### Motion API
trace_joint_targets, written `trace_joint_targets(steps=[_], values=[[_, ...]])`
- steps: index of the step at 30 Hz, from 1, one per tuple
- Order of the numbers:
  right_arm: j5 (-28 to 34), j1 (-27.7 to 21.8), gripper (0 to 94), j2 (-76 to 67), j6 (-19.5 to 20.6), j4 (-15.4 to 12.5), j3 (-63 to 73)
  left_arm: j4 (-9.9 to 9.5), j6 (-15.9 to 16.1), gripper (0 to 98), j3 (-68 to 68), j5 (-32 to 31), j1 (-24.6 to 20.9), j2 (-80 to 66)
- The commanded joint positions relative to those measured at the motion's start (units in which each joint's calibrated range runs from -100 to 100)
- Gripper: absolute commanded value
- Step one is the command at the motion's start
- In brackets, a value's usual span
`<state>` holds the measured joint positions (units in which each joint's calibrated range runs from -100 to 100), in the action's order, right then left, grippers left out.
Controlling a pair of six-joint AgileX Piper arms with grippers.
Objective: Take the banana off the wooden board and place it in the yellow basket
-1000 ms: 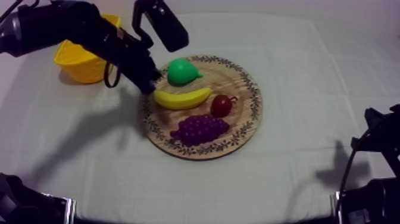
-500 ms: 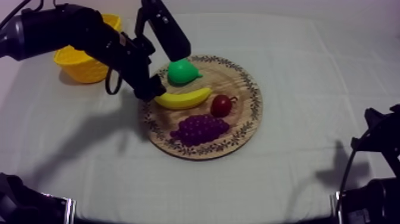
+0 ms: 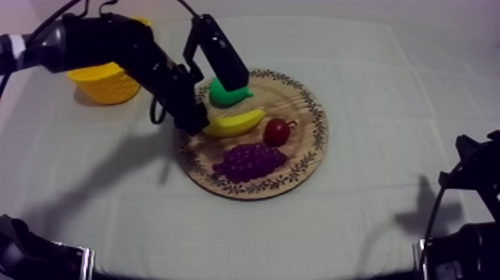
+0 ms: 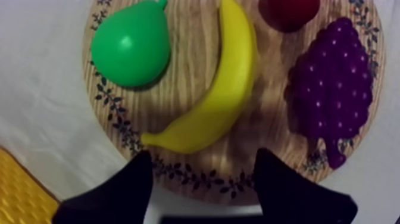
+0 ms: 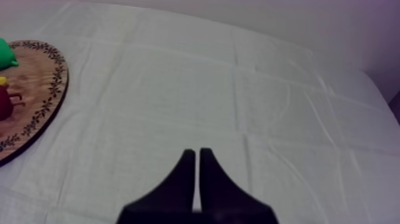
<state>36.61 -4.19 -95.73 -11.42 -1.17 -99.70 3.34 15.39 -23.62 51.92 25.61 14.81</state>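
The yellow banana (image 3: pixel 238 122) lies across the middle of the round wooden board (image 3: pixel 313 148). My left gripper (image 3: pixel 196 123) hangs at the banana's left end, over the board's left rim. From the left wrist, the banana (image 4: pixel 225 89) lies just beyond my left gripper (image 4: pixel 202 174), whose black fingers (image 4: pixel 132 183) stand apart with nothing between them. The yellow basket (image 3: pixel 105 82) sits at the back left, behind my left arm. My right gripper (image 5: pixel 196 171) is shut on nothing, low over the cloth at the right, well away from the board (image 5: pixel 37 89).
Also on the board are a green pear (image 3: pixel 223 94), a small red fruit (image 3: pixel 276 132) and purple grapes (image 3: pixel 250 161). The pear (image 4: pixel 130 44) and grapes (image 4: pixel 337 89) flank the banana. My right arm (image 3: pixel 467 176) rests at the right edge.
My left arm has come down at the banana's left end. Its wrist now covers part of the pear. The right arm is still.
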Motion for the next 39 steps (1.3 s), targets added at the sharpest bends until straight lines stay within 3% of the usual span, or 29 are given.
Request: trace_joint_targets(steps=[1,5,21,39], values=[[0.00,-0.02,0.2,-0.02,0.01,0.02,0.03,-0.19,-0.14,58.9,1.28,0.47,0.14,1.72],[0.00,-0.02,0.2,-0.02,0.01,0.02,0.03,-0.65,-0.54,56.3,4.39,1.83,0.48,4.95],[0.00,-0.02,0.2,-0.02,0.01,0.02,0.03,-0.91,-1.69,70.3,10.31,5.55,0.61,14.53],[0.00,-0.02,0.2,-0.02,0.01,0.02,0.03,-1.65,-3.65,67.7,20.87,13.71,0.83,22.81]])
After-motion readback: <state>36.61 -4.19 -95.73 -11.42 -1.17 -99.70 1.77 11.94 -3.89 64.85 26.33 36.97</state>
